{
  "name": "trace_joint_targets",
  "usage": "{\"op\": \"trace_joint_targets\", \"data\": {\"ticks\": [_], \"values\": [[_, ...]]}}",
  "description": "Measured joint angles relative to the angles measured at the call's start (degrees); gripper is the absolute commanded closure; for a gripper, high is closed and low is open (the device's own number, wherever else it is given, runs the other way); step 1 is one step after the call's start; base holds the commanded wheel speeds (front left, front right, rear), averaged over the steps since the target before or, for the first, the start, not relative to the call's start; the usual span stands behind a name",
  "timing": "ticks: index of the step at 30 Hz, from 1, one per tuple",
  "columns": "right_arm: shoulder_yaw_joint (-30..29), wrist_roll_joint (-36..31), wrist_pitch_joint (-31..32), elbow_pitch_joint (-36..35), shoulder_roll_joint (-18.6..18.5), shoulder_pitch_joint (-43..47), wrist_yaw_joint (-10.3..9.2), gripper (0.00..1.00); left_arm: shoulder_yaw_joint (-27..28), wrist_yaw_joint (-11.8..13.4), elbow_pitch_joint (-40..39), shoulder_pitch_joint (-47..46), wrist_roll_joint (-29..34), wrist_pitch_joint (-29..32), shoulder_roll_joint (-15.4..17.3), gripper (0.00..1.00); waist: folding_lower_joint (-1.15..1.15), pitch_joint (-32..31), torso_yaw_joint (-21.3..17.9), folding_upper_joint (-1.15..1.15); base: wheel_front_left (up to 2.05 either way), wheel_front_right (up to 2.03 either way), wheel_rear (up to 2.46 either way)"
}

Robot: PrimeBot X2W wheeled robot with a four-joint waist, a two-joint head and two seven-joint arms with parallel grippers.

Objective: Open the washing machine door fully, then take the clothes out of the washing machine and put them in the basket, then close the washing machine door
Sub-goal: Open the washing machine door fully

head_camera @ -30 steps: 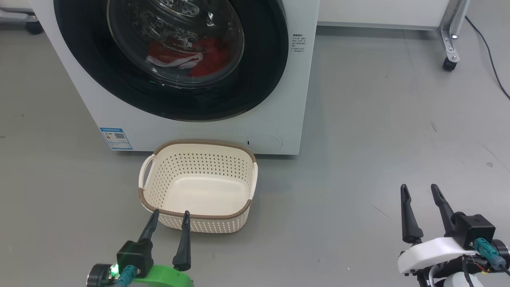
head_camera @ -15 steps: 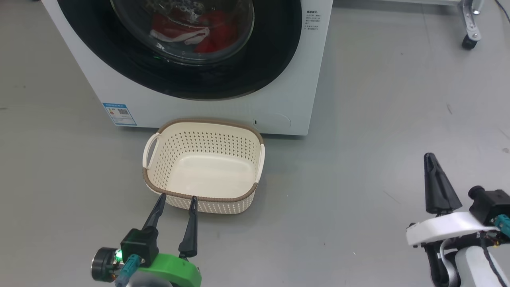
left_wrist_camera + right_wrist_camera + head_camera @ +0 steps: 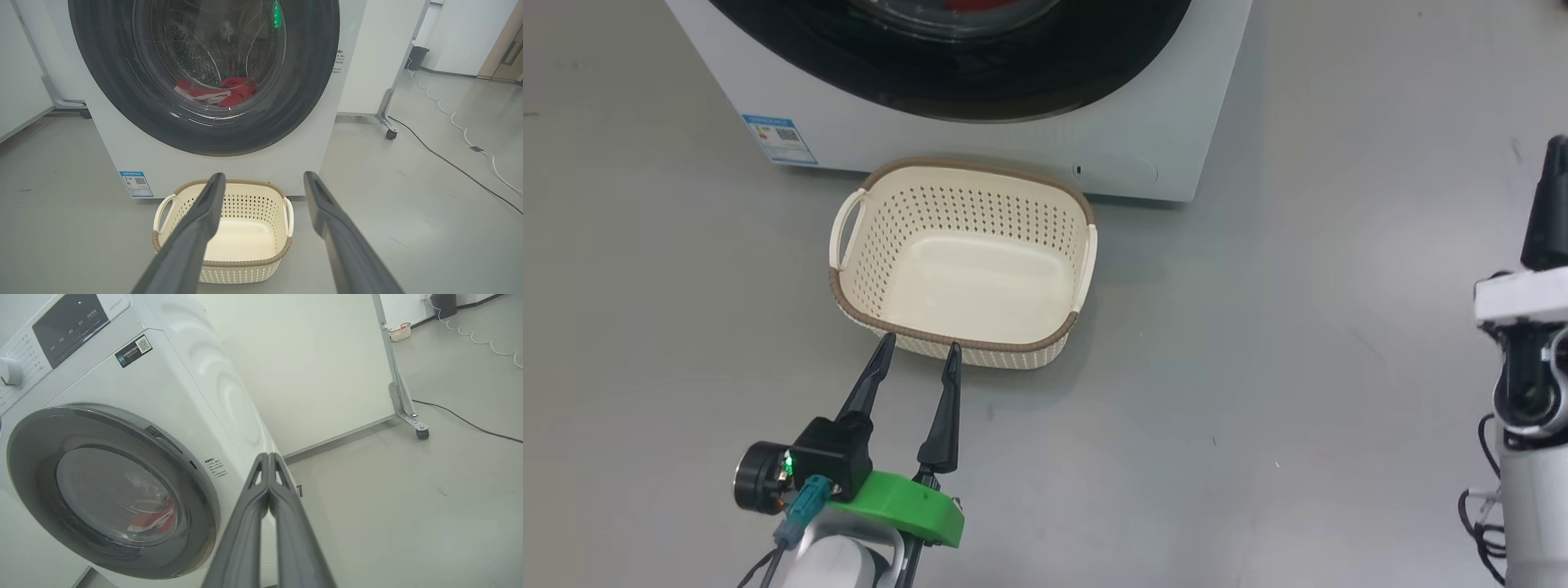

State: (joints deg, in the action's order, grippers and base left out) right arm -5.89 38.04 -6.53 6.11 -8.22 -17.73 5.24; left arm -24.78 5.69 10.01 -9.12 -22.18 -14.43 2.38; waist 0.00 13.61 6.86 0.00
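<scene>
The big white front-loading washing machine (image 3: pixel 163 171) stands at twelve o'clock in the head view, with its round, glossy black-rimmed glass door (image 3: pixel 106 90) closed. At the machine's six o'clock, just beside it, sits the cream perforated plastic basket (image 3: pixel 968 214) with a brown rim. Red clothes (image 3: pixel 237 87) with white trim lie inside the machine, behind the glass. The left gripper (image 3: pixel 920 343), fingers spread, points at the basket's near rim. The right gripper (image 3: pixel 267 455), at three o'clock, is pinched together on nothing.

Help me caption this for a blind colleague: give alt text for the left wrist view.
A white washing machine shows red clothes through its shut door. An empty cream basket sits before it, between the dark fingers of the open left end effector.
</scene>
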Motion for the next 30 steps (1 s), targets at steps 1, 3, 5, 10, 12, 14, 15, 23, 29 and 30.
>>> {"op": "trace_joint_targets", "data": {"ticks": [1, 3, 5, 10, 12, 14, 15, 23, 29, 30], "values": [[-0.6, 1.9, 1.1, 0.0, 0.0, -1.3, 0.01, 1.00, -0.2, 0.0, -0.2, -0.4, 0.0, 0.0, 0.0, 0.00, 0.00, 0.7, 0.3, 0.00, 0.00, 0.00, 0.00], [-1.4, 4.6, 3.1, 0.0, 0.0, -3.9, 0.02, 1.00, -0.8, 0.0, -0.6, -1.2, 0.0, 0.0, 0.0, 0.00, 0.00, 2.0, 0.8, 0.00, 0.00, 0.00, 0.00], [-2.4, 7.3, 5.3, 0.1, -0.1, -6.6, 0.02, 1.00, -1.4, 0.1, -1.1, -2.2, -0.5, 0.0, 0.0, 0.00, 0.00, 3.4, 1.4, 0.00, 0.00, 0.00, 0.00], [-4.0, 11.0, 9.3, 0.2, -1.9, -12.1, 0.00, 1.00, -2.8, 0.1, -1.8, -4.1, -1.5, 0.0, 0.0, 0.00, 0.00, 6.0, 2.7, 0.00, 0.00, 0.00, 0.00], [-4.7, 12.4, 11.3, 0.2, -3.0, -14.8, -0.03, 1.00, -3.5, 0.1, -2.1, -4.9, -1.6, 0.0, 0.0, 0.00, 0.00, 7.3, 3.5, 0.00, 0.00, 0.00, 0.00], [-5.4, 14.4, 13.4, 0.3, -3.6, -17.7, -0.41, 1.00, -4.2, 0.4, -2.5, -5.7, -2.2, 0.0, 0.0, 0.00, 0.00, 8.5, 4.4, 0.00, 0.00, 0.00, 0.00], [-5.7, 15.6, 14.4, 0.5, -3.8, -19.2, -0.69, 1.00, -4.5, 0.5, -2.7, -6.0, -2.5, 0.0, -0.1, 0.00, 0.00, 9.0, 4.8, 0.00, 0.00, 0.00, 0.00], [-7.1, 19.7, 21.4, 2.7, -6.8, -29.0, -4.23, 1.00, -6.7, 0.6, -3.4, -8.0, -4.7, 0.0, -0.1, 0.00, 0.00, 13.1, 8.5, 0.00, 0.00, 0.00, 0.00], [-6.5, 21.0, 25.6, 4.4, -8.0, -35.5, -6.51, 1.00, -7.6, 0.6, -4.2, -8.9, -5.9, 0.0, -0.2, 0.00, 0.00, 15.8, 11.2, 0.00, 0.00, 0.00, 0.00], [-6.5, 21.2, 26.1, 4.7, -8.2, -36.5, -6.90, 1.00, -7.9, 0.6, -4.3, -9.2, -6.2, 0.0, -0.2, 0.00, 0.00, 16.2, 11.6, 0.00, 0.00, 0.00, 0.00]]}}
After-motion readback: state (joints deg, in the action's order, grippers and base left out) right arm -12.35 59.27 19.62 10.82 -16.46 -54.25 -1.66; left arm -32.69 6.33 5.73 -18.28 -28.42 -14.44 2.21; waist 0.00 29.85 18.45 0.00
